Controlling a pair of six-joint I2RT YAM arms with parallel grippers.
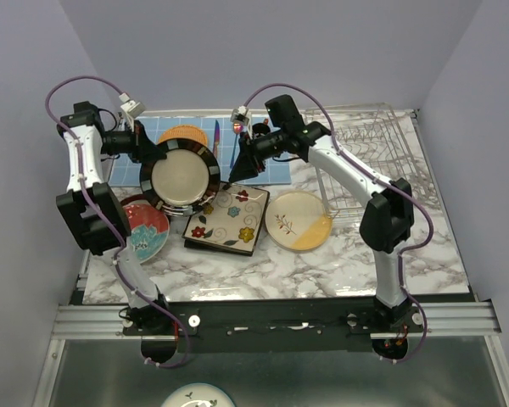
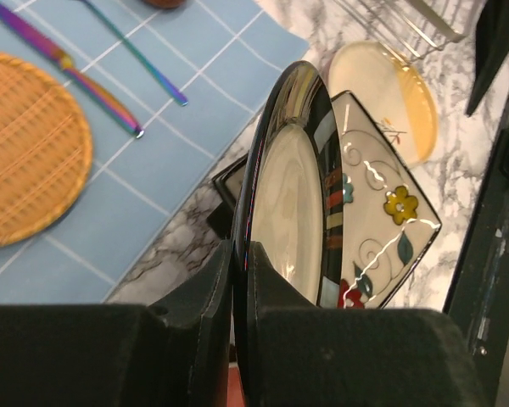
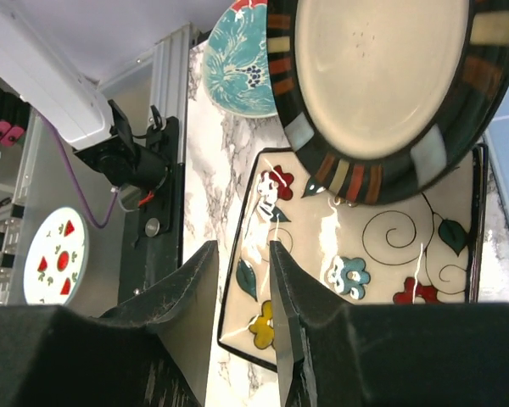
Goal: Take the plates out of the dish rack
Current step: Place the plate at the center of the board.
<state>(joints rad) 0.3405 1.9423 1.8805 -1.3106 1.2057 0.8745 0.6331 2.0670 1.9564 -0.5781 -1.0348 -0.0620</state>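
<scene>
- Nearest the bases, lying flat on the surface point(image 1: 263, 271): teal plate point(image 1: 148, 231) at left, square plate point(image 1: 229, 219) in the middle, cream plate point(image 1: 299, 220) at right; all out of the rack, by the look of it.
- Next back: striped plate point(image 1: 180, 175) held off the surface, face toward the top camera, overlapping the square plate's far-left corner; touching it or not, cannot tell.
- Left jaws clamped on the striped plate's rim at its far-left side; rim seen edge-on, pinched between both pads, in the left wrist view.
- Right jaws parted with nothing between them; hovering just beside the striped plate, over the square plate.
- Probably glazed ceramic: stiff, fairly heavy, slick, apt to chip; gripped at a single rim point, so prone to swing or slip; best lowered slowly and level, clear of the square plate's edge; best taken at the rim, pads well past the lip.
- Further back: blue mat point(image 1: 276, 172), with orange mat point(image 1: 183, 134) and cutlery point(image 1: 216, 136) on it.
- Farthest, at right: rack point(image 1: 377, 148), no plate visible among its prongs; judged nearly finished, with only the striped plate left to set down.
</scene>
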